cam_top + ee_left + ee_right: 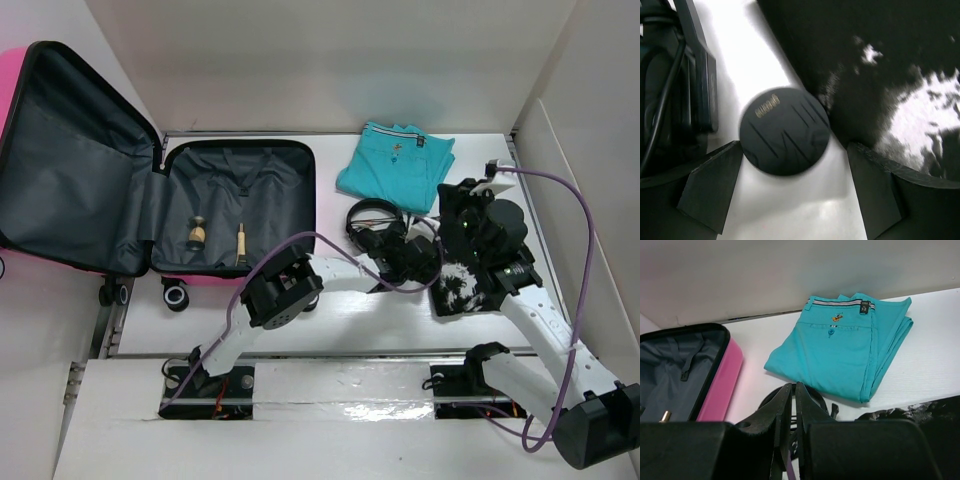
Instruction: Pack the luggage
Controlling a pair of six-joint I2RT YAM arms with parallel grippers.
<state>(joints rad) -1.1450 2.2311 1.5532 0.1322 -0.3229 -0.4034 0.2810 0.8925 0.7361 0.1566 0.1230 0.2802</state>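
A white tabletop (340, 320) seen from above, with two robot arms mounted at its near edge.

The luggage (235, 195) – a hot-pink hard-shell suitcase – lies open at the far left of the tabletop. Its lid leans up and outward on the left, and both halves show dark grey lining. Black wheels (176, 294) sit at its near edge.

To the right of the luggage, at the back of the tabletop, is a folded pair of turquoise trousers (395, 160) with a striped waistband.

In front of the trousers, on the right, lies a heap of black-and-white fuzzy fabric (465, 270).

Between the luggage and that fabric is a pair of black headphones (368, 220) with a cable.

The left arm reaches across to the right. The left gripper (793, 145) hangs low over the tabletop with its fingers (710, 185) spread apart – a round black disc (785, 131) with faint lettering lies between them, just beside the fabric.

The right gripper (792, 390) hovers over the headphones and fabric, its fingers brought together with nothing seen between them.

Inside the luggage's lower half rest two small things: a knob-shaped object (197, 233) and a thin pale stick (240, 243), near each other.
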